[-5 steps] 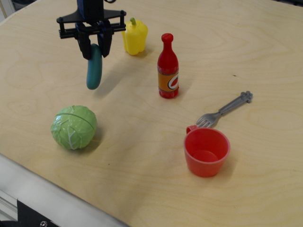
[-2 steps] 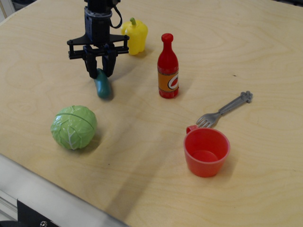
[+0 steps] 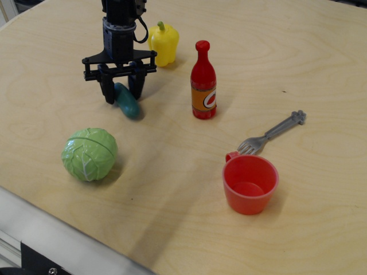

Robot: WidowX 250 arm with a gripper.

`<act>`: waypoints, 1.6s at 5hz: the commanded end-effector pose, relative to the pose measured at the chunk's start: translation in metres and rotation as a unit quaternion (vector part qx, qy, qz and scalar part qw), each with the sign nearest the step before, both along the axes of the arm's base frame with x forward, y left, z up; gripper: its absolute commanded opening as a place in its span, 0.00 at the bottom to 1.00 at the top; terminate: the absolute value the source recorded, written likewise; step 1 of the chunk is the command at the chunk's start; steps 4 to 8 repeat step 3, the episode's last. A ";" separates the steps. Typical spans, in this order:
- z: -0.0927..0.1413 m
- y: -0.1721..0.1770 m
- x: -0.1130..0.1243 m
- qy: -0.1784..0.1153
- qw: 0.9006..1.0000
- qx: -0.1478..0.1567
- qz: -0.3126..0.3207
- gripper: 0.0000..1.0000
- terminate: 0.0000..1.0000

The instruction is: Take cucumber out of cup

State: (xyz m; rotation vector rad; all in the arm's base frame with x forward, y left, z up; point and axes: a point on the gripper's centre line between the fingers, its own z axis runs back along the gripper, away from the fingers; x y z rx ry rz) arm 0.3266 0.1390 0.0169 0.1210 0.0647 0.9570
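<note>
Teal plastic lies between my spread fingers: my gripper (image 3: 121,91) has let go, and the cucumber (image 3: 127,101), upright a moment ago, now rests slantwise on the table (image 3: 321,57), its free end toward five o'clock. The empty red cup (image 3: 250,184) stands well apart at four o'clock, so I judge the task essentially done.

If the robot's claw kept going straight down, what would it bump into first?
Probably the cucumber. The end effector points straight down with its fingers spread on either side of the cucumber, which lies on the table. Its fingertips might reach the wood at almost the same moment.
</note>
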 end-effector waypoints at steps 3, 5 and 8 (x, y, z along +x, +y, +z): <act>0.077 -0.008 -0.024 -0.090 0.995 0.035 0.028 1.00 1.00; 0.077 -0.008 -0.024 -0.090 0.995 0.035 0.028 1.00 1.00; 0.077 -0.008 -0.024 -0.090 0.995 0.035 0.028 1.00 1.00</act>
